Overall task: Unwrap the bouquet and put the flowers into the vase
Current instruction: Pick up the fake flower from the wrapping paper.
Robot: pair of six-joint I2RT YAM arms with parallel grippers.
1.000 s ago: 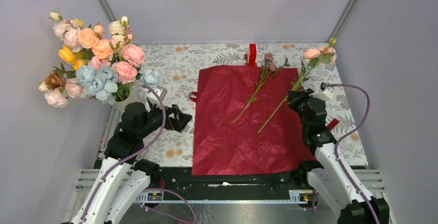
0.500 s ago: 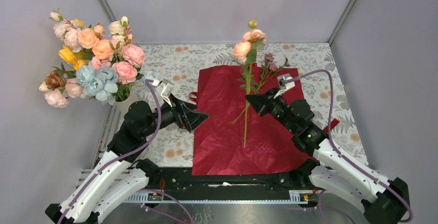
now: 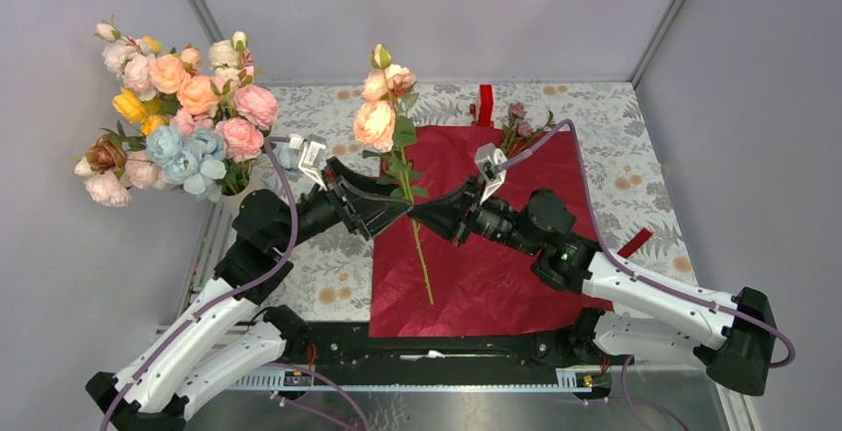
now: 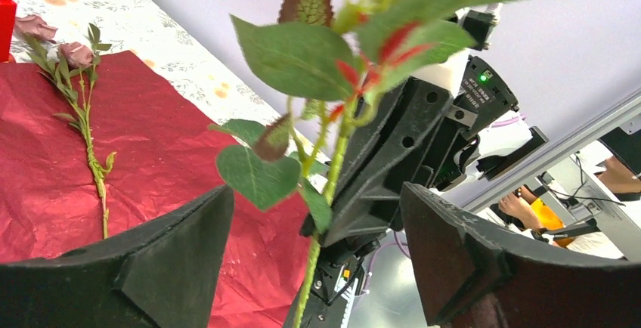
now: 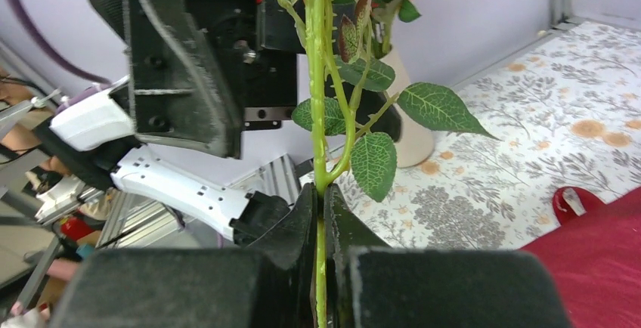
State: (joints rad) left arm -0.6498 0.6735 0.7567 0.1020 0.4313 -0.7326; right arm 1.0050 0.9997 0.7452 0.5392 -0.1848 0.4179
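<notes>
My right gripper (image 3: 417,215) (image 5: 320,192) is shut on the green stem (image 5: 317,116) of a long-stemmed peach-pink flower (image 3: 376,123) and holds it upright above the left edge of the dark red wrapping paper (image 3: 477,262). My left gripper (image 3: 395,218) (image 4: 316,199) is open, its jaws on either side of that stem (image 4: 333,163) without touching it, tip to tip with the right gripper. A second flower (image 3: 516,125) (image 4: 76,54), small and mauve, lies on the far part of the paper. The white vase (image 5: 414,143) stands at the left, largely hidden behind the leaves.
A large bunch of peach, pink, yellow and blue roses (image 3: 179,113) fills the back left corner above the vase. A red ribbon (image 3: 485,103) lies at the paper's far edge and another red strip (image 3: 638,241) at its right. The patterned cloth (image 3: 328,133) covers the table.
The right arm lifted the peach flower off the paper and swung it left across the table. The left arm reached right until its open jaws straddled the stem, narrowing a little.
</notes>
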